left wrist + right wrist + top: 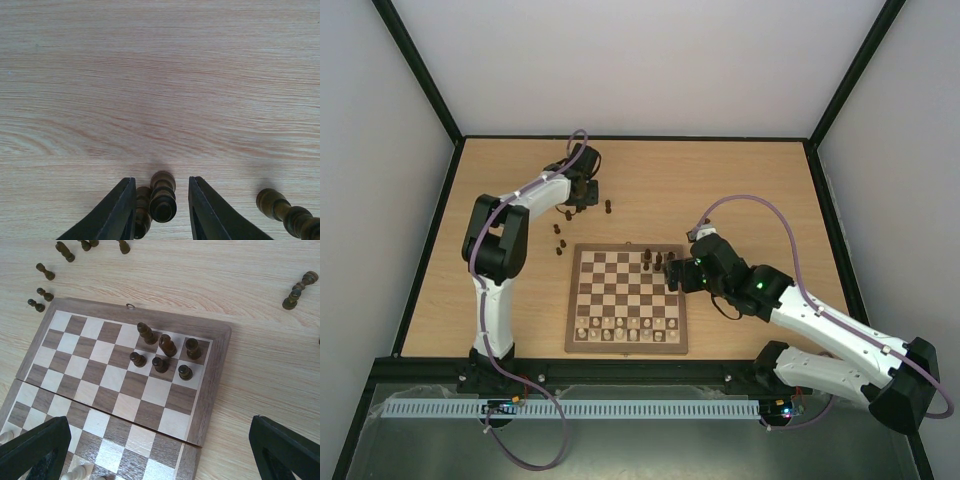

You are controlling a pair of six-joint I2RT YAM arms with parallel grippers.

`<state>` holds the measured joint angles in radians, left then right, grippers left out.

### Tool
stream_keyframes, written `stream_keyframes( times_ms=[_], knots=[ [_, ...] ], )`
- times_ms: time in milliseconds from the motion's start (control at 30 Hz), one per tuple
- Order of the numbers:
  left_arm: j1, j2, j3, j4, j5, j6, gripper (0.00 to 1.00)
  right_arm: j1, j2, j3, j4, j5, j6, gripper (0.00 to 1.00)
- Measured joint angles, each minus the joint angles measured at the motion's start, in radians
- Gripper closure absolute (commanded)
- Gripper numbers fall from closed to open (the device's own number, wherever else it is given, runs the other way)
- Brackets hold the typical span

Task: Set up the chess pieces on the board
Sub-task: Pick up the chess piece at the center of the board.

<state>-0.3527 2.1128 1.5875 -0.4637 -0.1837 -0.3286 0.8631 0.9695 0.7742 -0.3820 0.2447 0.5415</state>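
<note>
**Left end effector on a loose piece; small, light, tippy**

- Left end effector point(161, 181): jaws partly closed around an upright dark chessman point(163, 200) at the bottom centre of the left wrist view. A second chessman point(142, 214) is wedged beside the left jaw. There's a sliver of gap on the right side, so I can't tell if it's actually clamped.
- Right end effector point(159, 425): jaws wide apart, holding nothing, hovering over the board point(215, 370).
- The chess pieces: six stand on the board's upper right squares point(162, 352). The rest are loose on the desk point(740, 180) off the board's upper left point(560, 238), and a pair point(299, 289) lies at the upper right of the right wrist view.
- The pale chessmen point(620, 328) are already lined up along the board's bottom rows.

Handling, my read: turned wood, rigid, near weightless, smooth and round, so likely to roll or pop out under a squeeze. Grip at the waist or neck, centred, jaws square to the axis. Get the neighbour out of the jaws first, or both will lift or topple.
</note>
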Motion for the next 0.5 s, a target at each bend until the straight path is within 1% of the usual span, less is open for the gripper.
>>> stream_keyframes(
  times_ms=[500],
  knots=[
    [0.001, 0.018, 0.000, 0.001, -0.001, 0.002, 0.79, 0.000, 0.008, -0.005, 0.007, -0.002, -0.003, 0.01]
  ],
)
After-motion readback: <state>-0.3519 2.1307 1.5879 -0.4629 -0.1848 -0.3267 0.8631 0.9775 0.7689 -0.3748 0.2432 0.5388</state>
